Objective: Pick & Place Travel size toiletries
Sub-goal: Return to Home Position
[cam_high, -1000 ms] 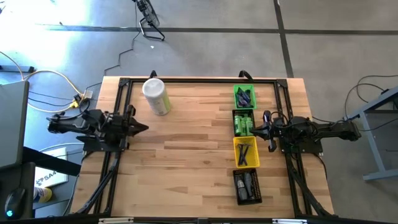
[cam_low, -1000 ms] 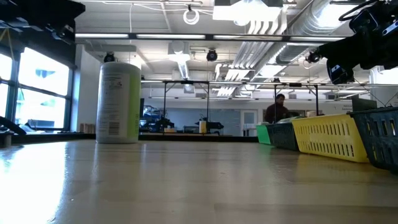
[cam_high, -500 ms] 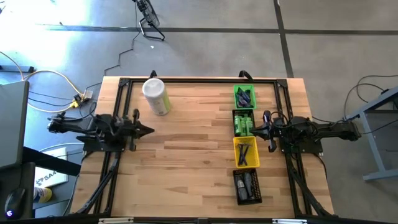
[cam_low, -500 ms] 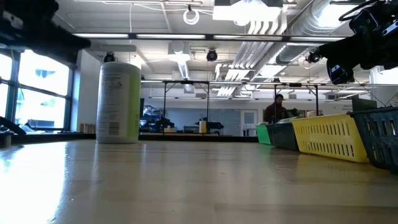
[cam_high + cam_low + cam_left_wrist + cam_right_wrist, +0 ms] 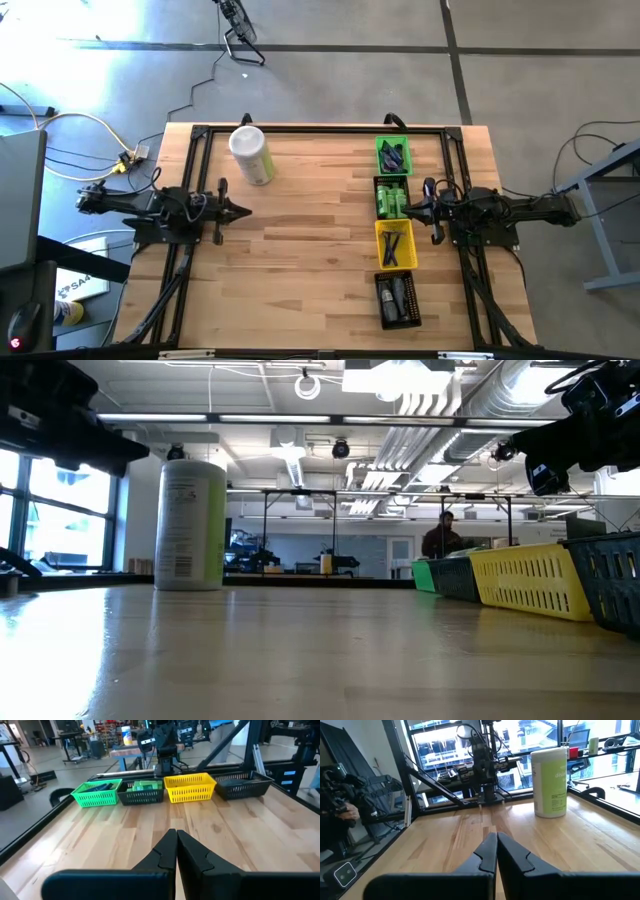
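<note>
The travel size toiletries lie in a row of four small bins along the table's right side: blue-purple tubes in the green bin (image 5: 392, 155), bright green bottles (image 5: 391, 200) in a dark bin, dark sticks in the yellow bin (image 5: 395, 245), and dark tubes in the black bin (image 5: 398, 300). My left gripper (image 5: 246, 211) hovers shut and level over the table's left part and holds nothing (image 5: 176, 837). My right gripper (image 5: 412, 208) is shut and empty at the right rim of the bottle bin, pointing level across the table (image 5: 496, 839).
A large pale-green canister (image 5: 252, 153) with a white lid stands upright at the far left, beyond my left gripper. Bare wooden tabletop (image 5: 310, 240) lies between the two arms. A black frame rail (image 5: 320, 129) runs along the far edge. A person (image 5: 440, 538) is in the room behind.
My left gripper has sunk lower and reached a little toward the table's right edge, staying shut. My right arm has kept still.
</note>
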You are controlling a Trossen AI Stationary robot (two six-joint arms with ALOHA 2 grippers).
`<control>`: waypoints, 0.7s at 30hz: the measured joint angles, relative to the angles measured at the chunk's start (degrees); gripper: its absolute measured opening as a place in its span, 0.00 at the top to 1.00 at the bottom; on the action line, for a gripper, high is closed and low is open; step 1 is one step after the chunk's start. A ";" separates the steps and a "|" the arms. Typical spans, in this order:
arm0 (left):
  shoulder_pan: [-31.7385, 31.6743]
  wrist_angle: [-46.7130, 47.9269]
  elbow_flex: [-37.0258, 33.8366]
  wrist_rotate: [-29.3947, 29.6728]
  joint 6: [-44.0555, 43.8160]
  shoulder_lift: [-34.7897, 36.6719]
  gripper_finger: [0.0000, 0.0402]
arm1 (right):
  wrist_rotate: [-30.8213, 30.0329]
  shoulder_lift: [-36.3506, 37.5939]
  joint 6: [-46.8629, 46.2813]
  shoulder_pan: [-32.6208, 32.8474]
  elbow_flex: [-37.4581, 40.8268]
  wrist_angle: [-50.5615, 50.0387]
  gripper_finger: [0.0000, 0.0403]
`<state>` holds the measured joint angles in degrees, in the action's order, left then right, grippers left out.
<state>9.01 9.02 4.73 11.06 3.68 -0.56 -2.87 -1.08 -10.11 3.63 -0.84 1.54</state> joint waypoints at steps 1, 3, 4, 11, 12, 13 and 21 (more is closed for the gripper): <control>-0.02 -0.01 -0.01 0.07 0.00 0.02 0.98 | 0.02 0.00 -0.13 -0.01 0.00 0.00 0.99; -0.02 0.11 -0.04 0.20 0.02 0.03 0.98 | 0.02 0.00 -0.13 -0.01 0.00 0.00 0.99; -0.02 0.26 -0.07 0.20 0.03 0.00 0.98 | 0.02 0.00 -0.15 0.00 0.00 -0.01 0.99; -0.02 0.42 -0.13 0.12 -0.04 -0.30 0.98 | 0.04 0.00 -0.22 -0.01 0.00 0.00 0.99; 0.00 0.45 -0.15 0.12 -0.04 -0.30 0.98 | 0.04 0.00 -0.24 0.01 0.00 0.00 0.99; -0.01 0.46 -0.15 0.10 -0.04 -0.30 0.98 | 0.04 0.00 -0.26 -0.01 0.00 -0.02 0.99; -0.02 -0.02 -0.22 0.12 -0.07 -0.30 0.98 | 0.04 0.00 -0.32 0.00 -0.02 -0.01 0.99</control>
<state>8.99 9.00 4.51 11.18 3.62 -0.86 -2.83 -1.08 -10.42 3.63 -0.86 1.53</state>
